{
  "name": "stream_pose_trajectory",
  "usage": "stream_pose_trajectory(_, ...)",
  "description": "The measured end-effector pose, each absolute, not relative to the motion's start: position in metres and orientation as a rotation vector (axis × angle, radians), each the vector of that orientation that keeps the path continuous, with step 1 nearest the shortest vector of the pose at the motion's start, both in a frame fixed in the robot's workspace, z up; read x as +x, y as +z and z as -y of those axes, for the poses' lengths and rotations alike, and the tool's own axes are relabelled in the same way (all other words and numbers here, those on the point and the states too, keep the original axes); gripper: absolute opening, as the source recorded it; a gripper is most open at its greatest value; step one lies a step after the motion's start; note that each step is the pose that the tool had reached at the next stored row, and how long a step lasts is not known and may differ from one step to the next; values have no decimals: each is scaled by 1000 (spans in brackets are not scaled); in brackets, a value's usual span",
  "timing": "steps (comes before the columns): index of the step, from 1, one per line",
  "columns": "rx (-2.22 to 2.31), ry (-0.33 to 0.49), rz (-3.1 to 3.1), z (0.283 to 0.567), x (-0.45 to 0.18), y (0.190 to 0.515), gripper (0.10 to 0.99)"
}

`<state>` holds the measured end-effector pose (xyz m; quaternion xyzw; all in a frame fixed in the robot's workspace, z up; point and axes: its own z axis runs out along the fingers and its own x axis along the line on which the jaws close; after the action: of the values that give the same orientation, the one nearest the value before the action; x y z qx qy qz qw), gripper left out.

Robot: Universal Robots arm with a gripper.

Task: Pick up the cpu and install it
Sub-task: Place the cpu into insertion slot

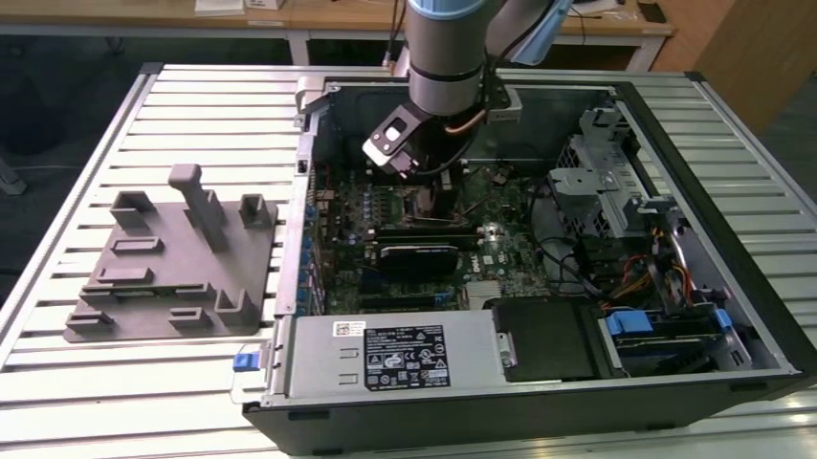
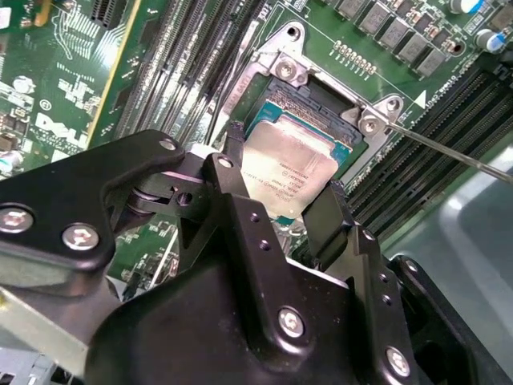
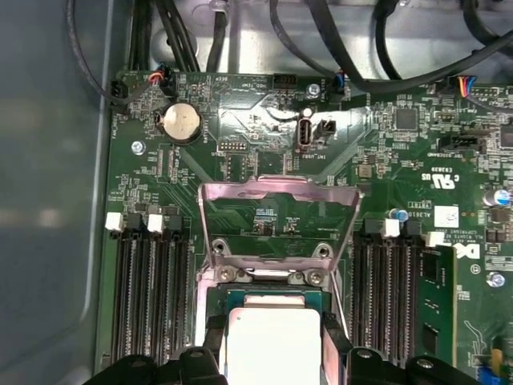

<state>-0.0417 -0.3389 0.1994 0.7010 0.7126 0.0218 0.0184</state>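
Note:
The cpu (image 2: pixel 298 164) (image 3: pixel 268 349) is a flat square chip with a silvery top. It is held just over the black-framed motherboard socket (image 2: pixel 276 76). My gripper (image 2: pixel 282 172) (image 3: pixel 272 333) is straight above it, and the two black fingers (image 2: pixel 234 148) press on opposite edges of the chip. The socket's metal load plate (image 3: pixel 276 228) is swung open and stands upright behind the cpu. In the exterior view my gripper (image 1: pixel 431 196) reaches down into the open computer case (image 1: pixel 715 239), over the upper middle of the motherboard.
Memory slots (image 3: pixel 148 297) flank the socket on both sides, and a thin metal lever (image 2: pixel 449 148) sticks out beside it. A graphics card (image 1: pixel 415 253), drive cage (image 1: pixel 607 182) and power supply (image 1: pixel 389 354) crowd the case. A grey holder block (image 1: pixel 172 263) sits on the slatted table at the exterior view's left.

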Motion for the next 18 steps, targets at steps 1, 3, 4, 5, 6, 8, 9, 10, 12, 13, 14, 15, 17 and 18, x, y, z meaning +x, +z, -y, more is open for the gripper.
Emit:
stream_pose_trajectory(1,2176,66,-2212,339,-42,198,545)
stream_pose_trajectory(3,2175,63,-2211,339,-42,197,545)
stream_pose_trajectory(4,2174,62,-2211,339,-42,197,545)
stream_pose_trajectory(5,2174,62,-2211,339,-42,197,545)
stream_pose_trajectory(6,2174,62,-2211,339,-43,196,545)
stream_pose_trajectory(8,2174,62,-2211,339,-44,196,545)
stream_pose_trajectory(9,2174,62,-2211,339,-44,195,545)
stream_pose_trajectory(10,2174,62,-2211,339,-44,195,545)
stream_pose_trajectory(12,2174,61,-2210,339,-44,193,545)
stream_pose_trajectory(13,2175,61,-2210,339,-44,193,545)
stream_pose_trajectory(14,2175,61,-2210,339,-44,193,545)
stream_pose_trajectory(15,2175,61,-2210,339,-44,193,545)
stream_pose_trajectory(17,2175,61,-2210,339,-44,193,545)
stream_pose_trajectory(18,2175,61,-2210,339,-44,193,545)
